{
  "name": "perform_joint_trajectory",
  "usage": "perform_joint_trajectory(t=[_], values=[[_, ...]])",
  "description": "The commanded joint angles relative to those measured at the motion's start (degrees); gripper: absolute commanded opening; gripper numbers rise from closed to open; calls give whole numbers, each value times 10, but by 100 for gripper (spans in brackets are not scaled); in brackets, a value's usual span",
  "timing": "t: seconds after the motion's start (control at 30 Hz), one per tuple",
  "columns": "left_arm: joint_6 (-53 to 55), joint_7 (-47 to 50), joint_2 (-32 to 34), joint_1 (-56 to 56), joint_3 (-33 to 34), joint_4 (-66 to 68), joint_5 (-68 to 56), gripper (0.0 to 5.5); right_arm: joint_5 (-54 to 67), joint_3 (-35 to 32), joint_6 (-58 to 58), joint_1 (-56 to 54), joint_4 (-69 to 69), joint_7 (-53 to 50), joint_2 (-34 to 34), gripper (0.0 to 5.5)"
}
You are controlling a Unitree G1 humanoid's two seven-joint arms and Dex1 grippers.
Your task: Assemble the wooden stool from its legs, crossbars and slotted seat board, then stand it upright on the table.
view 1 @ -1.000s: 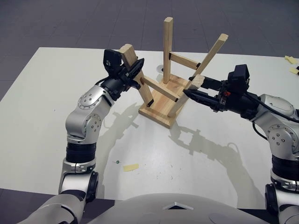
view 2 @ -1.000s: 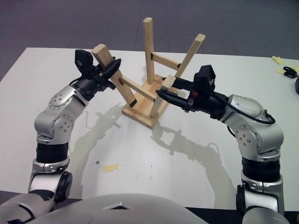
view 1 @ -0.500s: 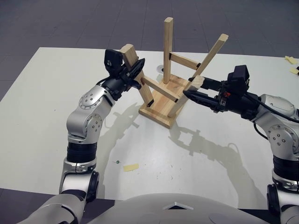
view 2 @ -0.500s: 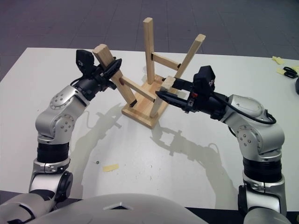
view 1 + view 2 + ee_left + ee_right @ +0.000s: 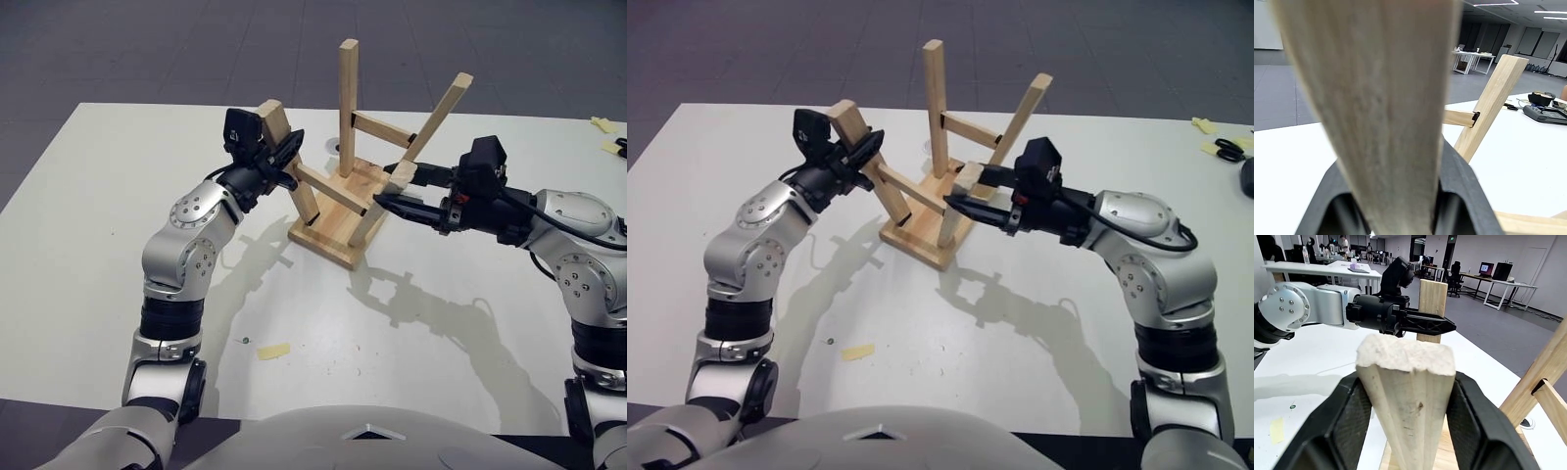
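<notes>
Pale wooden stool (image 5: 355,186) sat upside down, flat seat board (image 5: 328,240) on white surface (image 5: 98,245). My left gripper (image 5: 284,157) clamped the board's left leg (image 5: 304,201); my right gripper (image 5: 392,191) clamped the near-right leg (image 5: 370,220).

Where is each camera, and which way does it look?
Eyes: on the head, facing forward and down at the legs-up stool; both arms show.
Left wrist: behind the left gripper, facing along the leg it clamps.
Right wrist: behind the right gripper, facing past its leg to the left arm.
Shared: eyes and right wrist both show the left gripper.
</notes>
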Motion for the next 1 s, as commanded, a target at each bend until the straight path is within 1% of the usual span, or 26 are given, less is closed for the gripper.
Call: perform_joint_trajectory(t=[0.03, 0.2, 0.33, 0.4, 0.47, 0.53, 0.57, 0.67, 0.77, 1.0], values=[[60, -13, 3, 42, -39, 25, 16, 103, 22, 40, 80, 6, 13, -2, 5, 270], [55, -22, 11, 41, -32, 22, 17, 103, 156, -52, 162, -67, 50, -47, 47, 352], [50, -36, 19, 36, -32, 11, 16, 103, 347, -140, 231, -132, 98, -99, 58, 424], [50, -41, 21, 35, -32, 7, 14, 103, 429, -175, 240, -169, 132, -146, 65, 458], [49, -52, 24, 38, -36, 3, 11, 103, 446, -189, 230, -203, 163, -183, 68, 489], [43, -71, 27, 43, -42, -5, 4, 103, 400, -178, 208, -225, 179, -198, 67, 517], [42, -79, 29, 44, -44, -9, 0, 103, 349, -153, 189, -226, 181, -193, 61, 539], [39, -88, 28, 40, -49, -15, 0, 103, 206, -63, 131, -203, 170, -162, 51, 540], [38, -81, 17, 38, -47, -15, -4, 103, 152, -12, 111, -176, 159, -135, 75, 540], [43, -90, 15, 52, -47, -13, -14, 103, 58, 67, 74, -151, 179, -97, 124, 540]])
